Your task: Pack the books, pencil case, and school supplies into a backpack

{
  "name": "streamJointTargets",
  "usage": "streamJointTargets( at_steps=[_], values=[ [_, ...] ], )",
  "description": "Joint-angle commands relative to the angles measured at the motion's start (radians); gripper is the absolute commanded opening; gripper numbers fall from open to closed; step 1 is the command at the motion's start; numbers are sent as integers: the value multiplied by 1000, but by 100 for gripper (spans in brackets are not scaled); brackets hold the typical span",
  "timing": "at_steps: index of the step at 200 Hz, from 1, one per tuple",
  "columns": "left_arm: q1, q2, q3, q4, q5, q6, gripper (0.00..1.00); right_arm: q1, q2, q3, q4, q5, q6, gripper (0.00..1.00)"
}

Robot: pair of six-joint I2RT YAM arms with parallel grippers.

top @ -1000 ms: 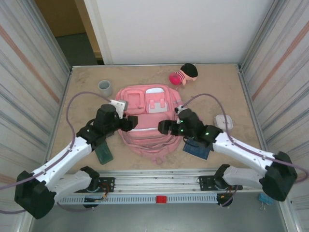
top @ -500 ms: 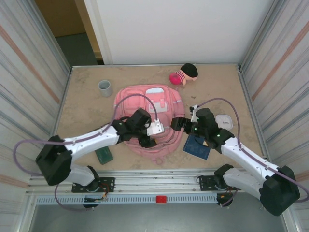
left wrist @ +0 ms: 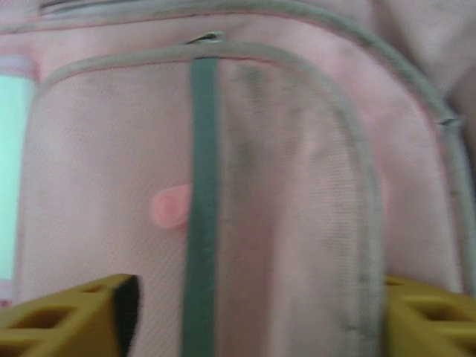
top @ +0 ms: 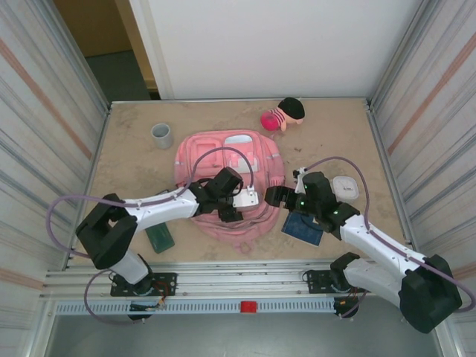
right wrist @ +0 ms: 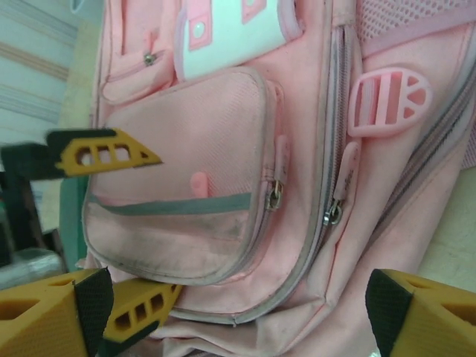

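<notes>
The pink backpack [top: 223, 160] lies flat mid-table, front pockets up. My left gripper [top: 225, 210] is down on its lower front pocket [left wrist: 282, 186]. The yellow fingers [right wrist: 104, 152] stand apart on either side of that pocket, which has a green stripe [left wrist: 202, 186]; nothing is pinched. My right gripper [top: 272, 197] hovers open at the backpack's right edge, near two zipper pulls [right wrist: 331, 216]. The dark blue book [top: 303, 225] lies flat on the table under the right forearm. I cannot tell which item is the pencil case.
A dark green flat item [top: 160, 238] lies left of the backpack. A small white rounded case [top: 344, 187] sits at the right. A grey cup [top: 162, 135] and a pink-and-black plush doll [top: 282, 115] stand at the back. Metal walls close both sides.
My left arm swung right from the backpack's left side onto its lower front pocket. My right gripper drew back a little to the right.
</notes>
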Motion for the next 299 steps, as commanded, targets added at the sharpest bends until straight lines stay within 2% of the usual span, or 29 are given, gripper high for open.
streamJointTargets(
  at_steps=[1,17,33,52,76,97,135,188,221,238,256,268,299],
  values=[
    [8,-25,-18,61,-43,16,27,-25,-27,-30,38,-31,-24,89],
    [25,-99,-30,35,40,26,6,-49,-41,-48,61,-52,-26,90],
    [70,-189,-36,-5,191,34,0,-81,-45,-61,88,-82,-28,90],
    [132,-275,-31,-45,330,23,0,-109,-35,-52,110,-132,-50,90],
    [176,-336,-27,-78,382,39,0,-114,2,-22,103,-166,-77,88],
    [242,-373,4,-146,490,46,0,-133,35,-14,95,-170,-119,89],
    [379,-418,77,-250,732,73,0,-229,153,-30,288,-336,-157,89],
    [530,-432,133,-324,927,127,0,-247,388,24,519,-550,-227,91],
    [552,-432,134,-328,949,141,0,-267,493,60,627,-643,-220,92],
    [560,-431,128,-317,950,138,0,-276,530,87,657,-711,-197,82],
    [567,-434,126,-304,943,131,0,-276,527,88,657,-729,-193,58],
    [569,-436,122,-296,933,130,0,-282,514,79,650,-726,-193,45],
    [572,-442,110,-275,907,124,0,-297,467,76,576,-722,-232,28]
  ],
)
